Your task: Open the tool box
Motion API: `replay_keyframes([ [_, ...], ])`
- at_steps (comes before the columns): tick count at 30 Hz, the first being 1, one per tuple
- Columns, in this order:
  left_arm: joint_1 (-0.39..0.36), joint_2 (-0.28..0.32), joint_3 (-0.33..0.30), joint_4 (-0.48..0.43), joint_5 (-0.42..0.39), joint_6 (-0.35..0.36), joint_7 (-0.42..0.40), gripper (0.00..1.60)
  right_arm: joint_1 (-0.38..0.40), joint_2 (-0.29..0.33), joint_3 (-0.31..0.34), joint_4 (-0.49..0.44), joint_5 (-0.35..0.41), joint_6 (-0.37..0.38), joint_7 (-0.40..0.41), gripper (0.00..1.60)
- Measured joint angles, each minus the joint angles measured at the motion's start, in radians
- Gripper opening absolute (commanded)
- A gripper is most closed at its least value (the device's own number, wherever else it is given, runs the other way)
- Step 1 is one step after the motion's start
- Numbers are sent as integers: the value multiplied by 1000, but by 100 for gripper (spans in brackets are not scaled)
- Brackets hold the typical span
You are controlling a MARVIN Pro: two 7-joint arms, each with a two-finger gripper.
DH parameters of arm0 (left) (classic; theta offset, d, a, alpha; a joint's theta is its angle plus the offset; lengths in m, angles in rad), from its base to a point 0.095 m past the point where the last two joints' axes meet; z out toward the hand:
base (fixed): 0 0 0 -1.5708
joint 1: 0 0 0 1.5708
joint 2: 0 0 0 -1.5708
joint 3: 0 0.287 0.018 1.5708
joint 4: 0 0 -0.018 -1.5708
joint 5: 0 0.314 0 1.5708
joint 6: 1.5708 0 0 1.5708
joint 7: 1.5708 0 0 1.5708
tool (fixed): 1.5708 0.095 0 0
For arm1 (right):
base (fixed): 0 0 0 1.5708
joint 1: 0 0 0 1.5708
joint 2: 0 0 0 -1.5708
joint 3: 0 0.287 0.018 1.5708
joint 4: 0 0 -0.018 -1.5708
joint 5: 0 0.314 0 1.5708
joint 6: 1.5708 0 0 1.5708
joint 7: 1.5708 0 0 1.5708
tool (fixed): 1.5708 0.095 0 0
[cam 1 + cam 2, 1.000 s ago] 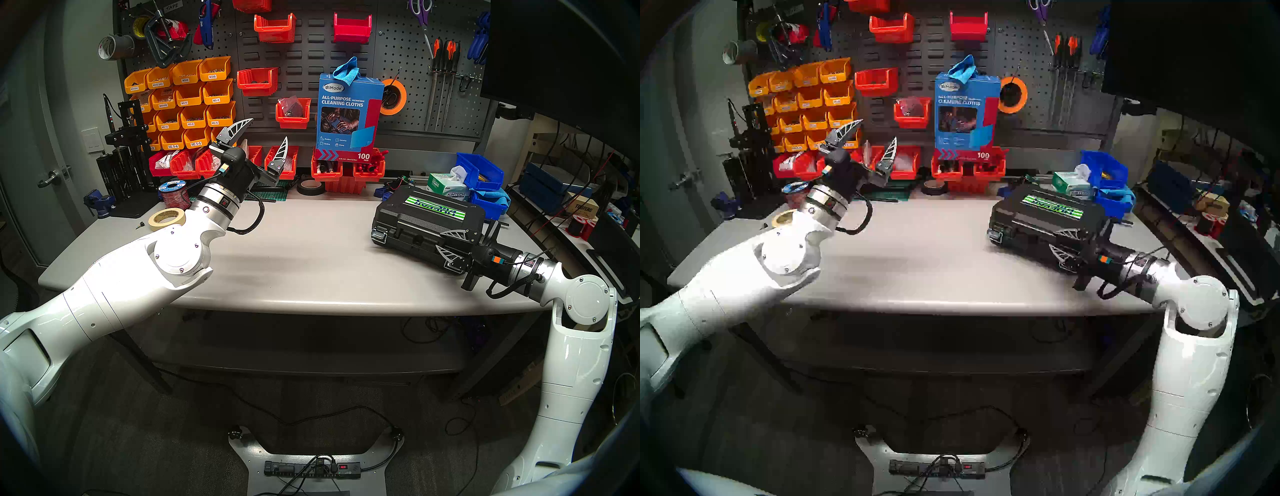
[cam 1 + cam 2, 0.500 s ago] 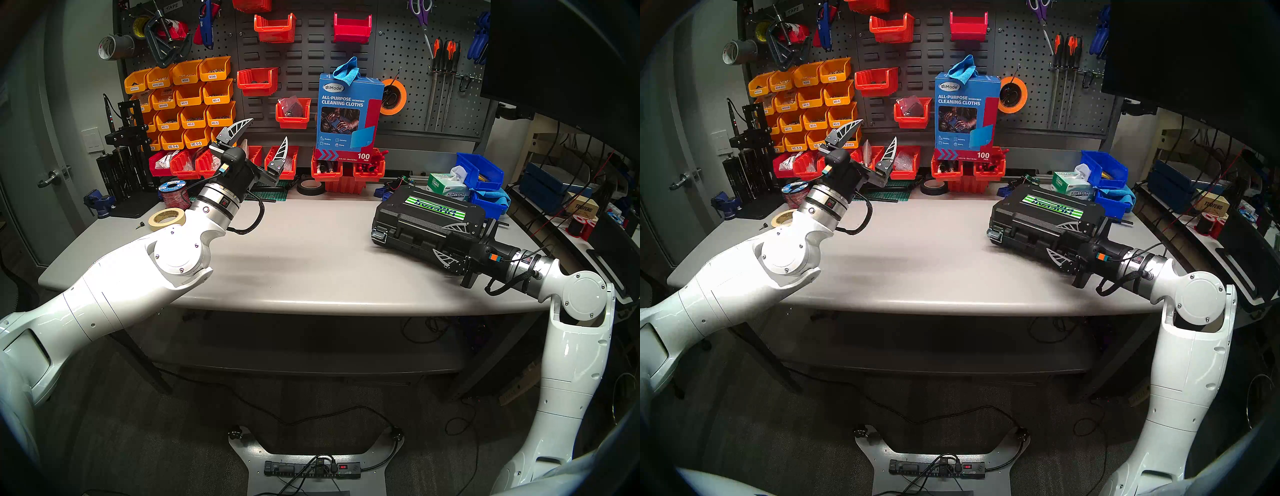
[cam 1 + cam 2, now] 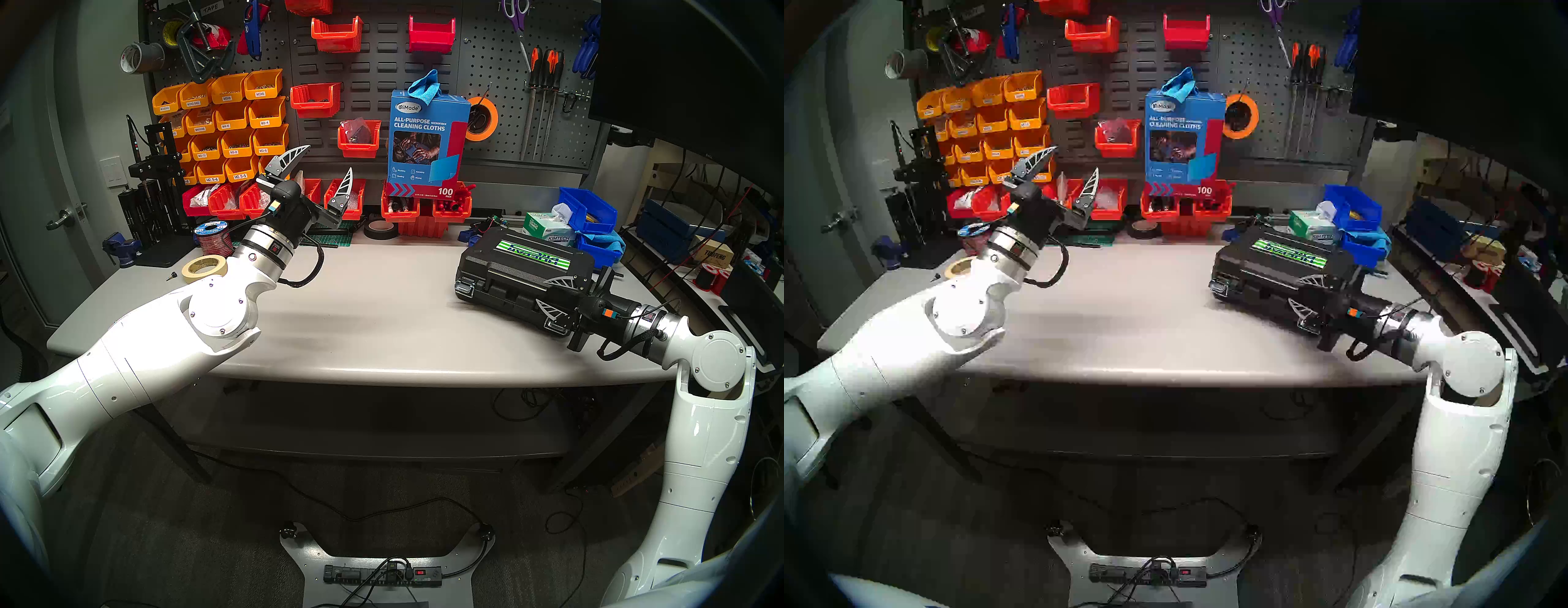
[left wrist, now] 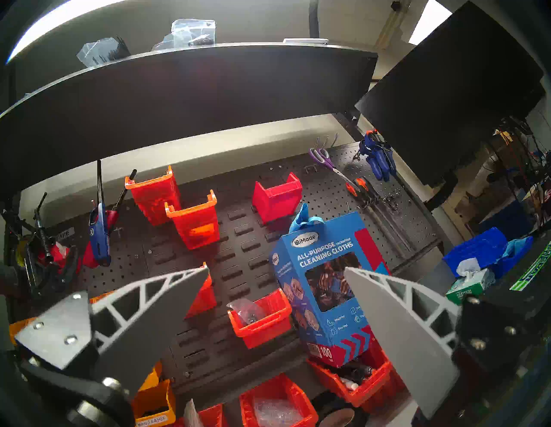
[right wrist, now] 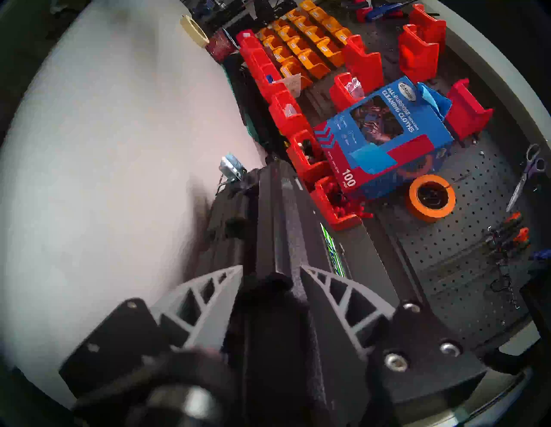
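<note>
The black tool box (image 3: 509, 263) with its striped sticker lies flat with the lid on top on the right of the grey table (image 3: 382, 322). It also shows in the head right view (image 3: 1263, 263). A silver latch (image 3: 465, 288) shows at its front left corner and another (image 3: 556, 327) at the front right. My right gripper (image 3: 553, 295) straddles the box's front right edge, one finger on the lid and one at the front face. In the right wrist view the box (image 5: 283, 223) fills the gap between the fingers (image 5: 337, 286). My left gripper (image 3: 322, 170) is open and empty, raised at the back left.
A blue cleaning-cloth box (image 3: 424, 144) stands on red bins at the back. Blue bins (image 3: 589, 212) and a tissue box (image 3: 547, 229) sit right behind the tool box. A masking tape roll (image 3: 203, 268) and a black tape roll (image 3: 380, 229) lie on the table.
My right wrist rose and rolled a little, then settled back. Its fingers spread slightly around the box edge, then drew closer again. The tool box and the left arm have not moved.
</note>
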Motion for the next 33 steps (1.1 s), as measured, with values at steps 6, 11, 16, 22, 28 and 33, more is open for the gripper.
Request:
replay_keyframes([
  [6,0,0,0,0,0,0,0,157,17,5,-23,23,2,3,0,71],
  [11,0,0,0,0,0,0,0,157,29,10,-40,39,4,6,2,51],
  [16,0,0,0,0,0,0,0,157,36,13,-53,48,8,8,10,0],
  [22,0,0,0,0,0,0,0,157,37,15,-64,51,11,13,30,0],
  [28,0,0,0,0,0,0,0,157,38,15,-61,52,13,13,30,0],
  [33,0,0,0,0,0,0,0,157,50,20,-56,56,20,9,33,0],
])
